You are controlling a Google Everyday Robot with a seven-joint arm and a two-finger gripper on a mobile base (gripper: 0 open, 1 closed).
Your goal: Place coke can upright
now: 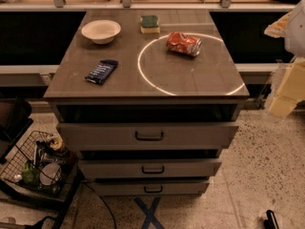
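The coke can [184, 44] lies on its side on the grey cabinet top [190, 80], toward the back right, inside a bright ring of light. It is red with white lettering and dented, with its silver end facing right. My gripper [285, 95] shows as a pale yellowish shape at the right edge of the view, off the cabinet's right side and well apart from the can.
A white bowl [101, 31] stands at the back left. A green and yellow sponge [149, 24] lies behind the can. A dark blue snack packet [101, 71] lies at the left. Below are drawers with handles [149, 136]. A wire basket [38, 163] sits on the floor at the left.
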